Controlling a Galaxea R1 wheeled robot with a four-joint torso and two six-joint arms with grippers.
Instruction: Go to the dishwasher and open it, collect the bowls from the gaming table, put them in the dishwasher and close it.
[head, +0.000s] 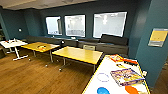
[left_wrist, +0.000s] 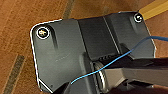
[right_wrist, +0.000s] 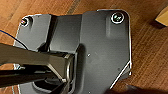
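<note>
I'm at gaming desk (head: 105, 65); bowls: blue (head: 103, 90), orange (head: 131, 89), pale (head: 103, 77), none collected. Claw state: cannot tell, either arm.

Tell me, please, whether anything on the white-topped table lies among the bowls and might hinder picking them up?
A colourful flat box lies beside the white bowl, just beyond the orange bowl. The blue bowl sits apart, with nothing visibly crowding it.

A wide dark grey metal plate (left_wrist: 62, 50) with rounded corners carries round silvery fittings (left_wrist: 42, 33). A thin blue cable (left_wrist: 110, 63) crosses it beside a jointed grey bar (right_wrist: 32, 60).
</note>
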